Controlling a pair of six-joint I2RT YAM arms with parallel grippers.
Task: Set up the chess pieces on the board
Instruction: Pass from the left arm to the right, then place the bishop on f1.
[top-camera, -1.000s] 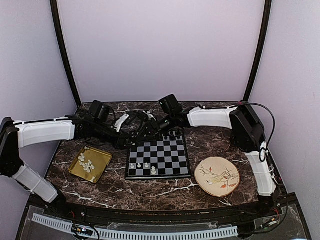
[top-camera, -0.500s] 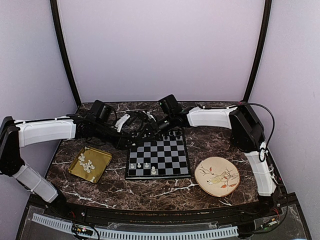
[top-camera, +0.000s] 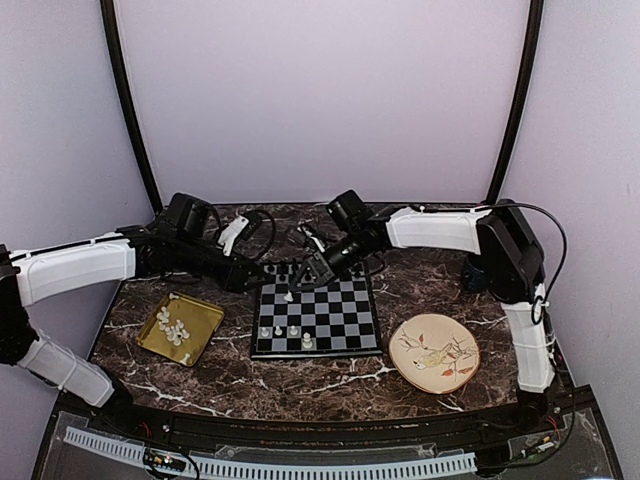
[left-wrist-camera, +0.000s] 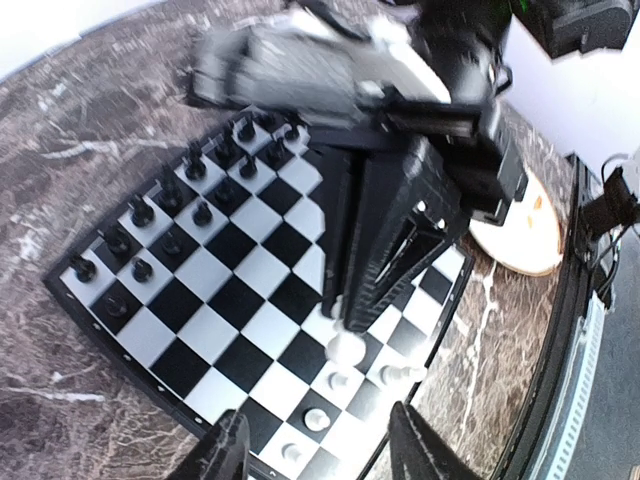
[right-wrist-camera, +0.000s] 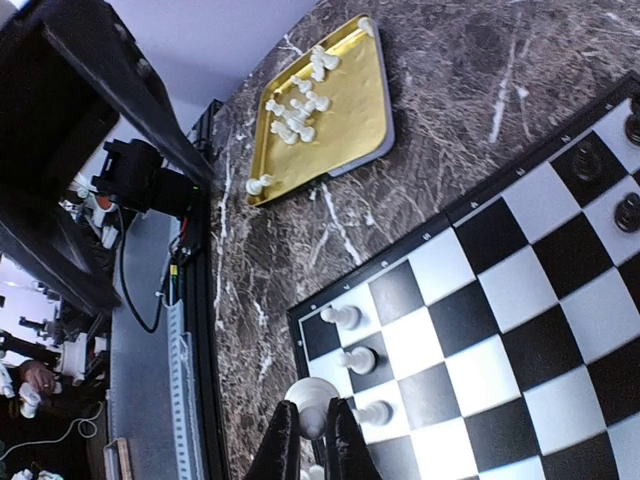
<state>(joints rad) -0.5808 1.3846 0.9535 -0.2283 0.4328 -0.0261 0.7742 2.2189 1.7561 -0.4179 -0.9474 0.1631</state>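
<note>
The black-and-grey board (top-camera: 330, 310) lies mid-table, with black chessmen (top-camera: 345, 268) on its far rows and several white chess pieces (top-camera: 278, 330) near its front left corner. My right gripper (top-camera: 303, 278) is shut on a white pawn (right-wrist-camera: 312, 398) and holds it just above the board's left part. The pawn also shows in the left wrist view (left-wrist-camera: 345, 347). My left gripper (left-wrist-camera: 320, 455) is open and empty, hovering left of the board (left-wrist-camera: 230, 290). More white pieces (right-wrist-camera: 295, 108) lie in the gold tray (right-wrist-camera: 350, 130).
The gold tray (top-camera: 200, 312) sits left of the board. A round patterned plate (top-camera: 434, 352) sits to its right. The white pieces (left-wrist-camera: 405, 372) on the board stand upright. Both arms reach over the table's far half, near the back wall.
My left gripper has opened wider. My right gripper now holds a white pawn over the board's left side.
</note>
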